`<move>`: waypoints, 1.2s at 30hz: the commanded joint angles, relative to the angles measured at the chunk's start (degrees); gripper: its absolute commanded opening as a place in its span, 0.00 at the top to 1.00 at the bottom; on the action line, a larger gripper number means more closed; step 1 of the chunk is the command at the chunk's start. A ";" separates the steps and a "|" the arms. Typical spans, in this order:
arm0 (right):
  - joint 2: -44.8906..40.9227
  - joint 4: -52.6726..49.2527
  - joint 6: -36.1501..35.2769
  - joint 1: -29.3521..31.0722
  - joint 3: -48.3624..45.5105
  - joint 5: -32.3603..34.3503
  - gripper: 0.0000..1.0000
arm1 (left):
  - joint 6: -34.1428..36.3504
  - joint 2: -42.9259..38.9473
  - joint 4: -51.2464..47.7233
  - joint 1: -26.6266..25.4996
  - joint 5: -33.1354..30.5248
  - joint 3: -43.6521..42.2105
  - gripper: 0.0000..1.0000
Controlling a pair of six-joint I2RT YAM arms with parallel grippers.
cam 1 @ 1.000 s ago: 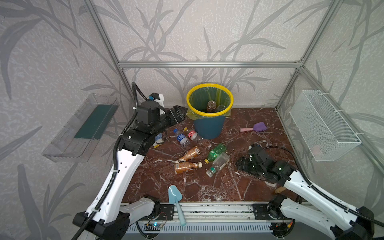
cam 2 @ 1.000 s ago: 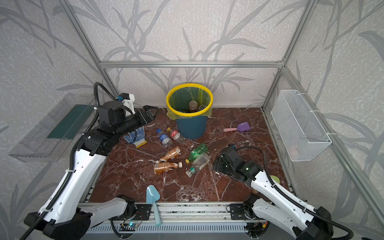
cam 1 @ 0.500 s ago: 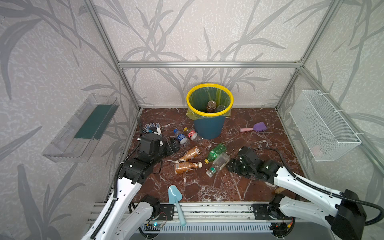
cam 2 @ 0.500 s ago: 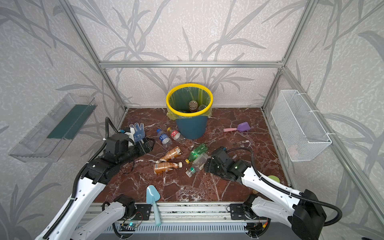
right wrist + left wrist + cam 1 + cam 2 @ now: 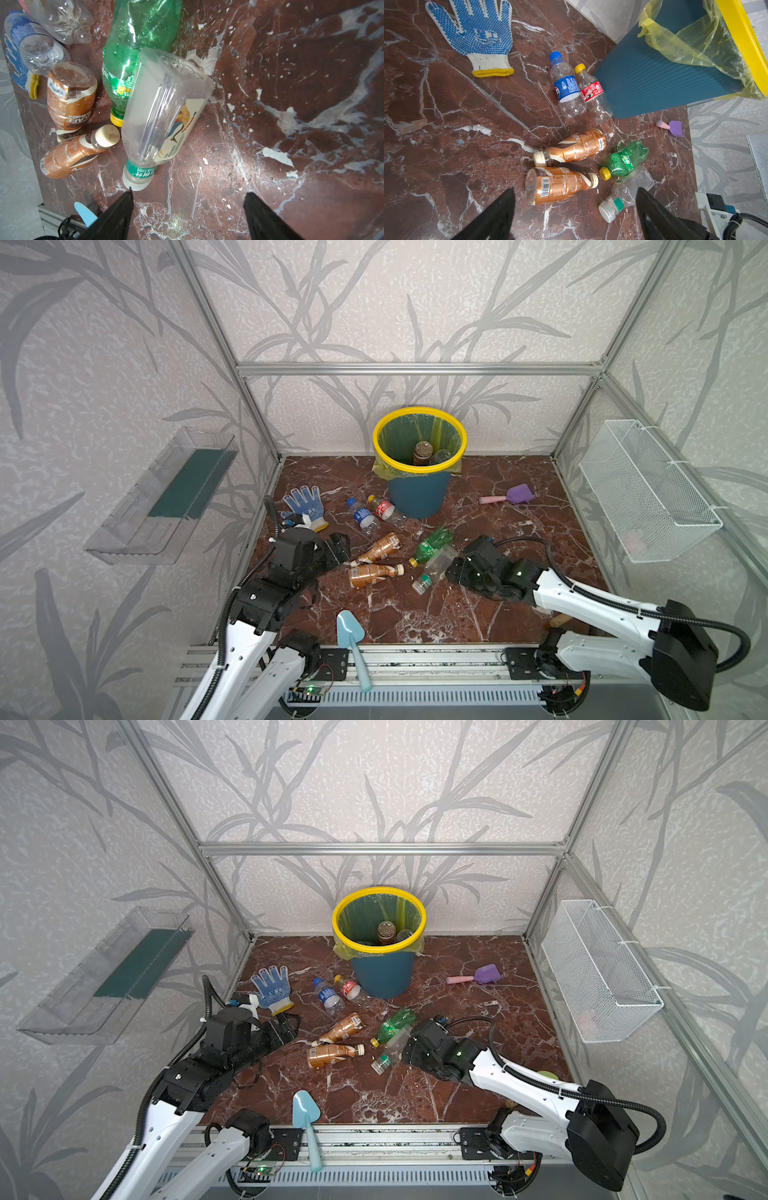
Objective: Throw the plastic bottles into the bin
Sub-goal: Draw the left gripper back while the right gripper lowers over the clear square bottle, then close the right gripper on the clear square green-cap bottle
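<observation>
The bin (image 5: 417, 497) stands at the back with two bottles (image 5: 423, 452) visible inside. Several plastic bottles lie on the marble floor: a blue-label one (image 5: 363, 517), a red-label one (image 5: 386, 509), two brown ones (image 5: 380, 547) (image 5: 560, 185), a green one (image 5: 135, 41) and a clear one with a green neck band (image 5: 162, 108). My left gripper (image 5: 575, 190) is open, well above the floor, just short of the nearer brown bottle. My right gripper (image 5: 189, 192) is open and empty, one fingertip (image 5: 126, 199) beside the clear bottle's cap.
A blue-dotted glove (image 5: 305, 502) lies behind the left arm. A purple scoop (image 5: 517, 494) lies right of the bin, a light blue scoop (image 5: 351, 639) at the front edge. A wire basket (image 5: 648, 489) hangs on the right wall, a clear tray (image 5: 166, 497) on the left.
The left arm has dropped from high beside the bin to a lower place by the brown bottles. The right gripper has slid left up to the clear bottle and its jaws have widened.
</observation>
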 commanded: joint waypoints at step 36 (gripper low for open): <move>15.67 11.06 4.57 -2.13 7.97 3.51 0.02 | 0.41 -1.74 4.20 0.22 -2.45 -3.60 0.08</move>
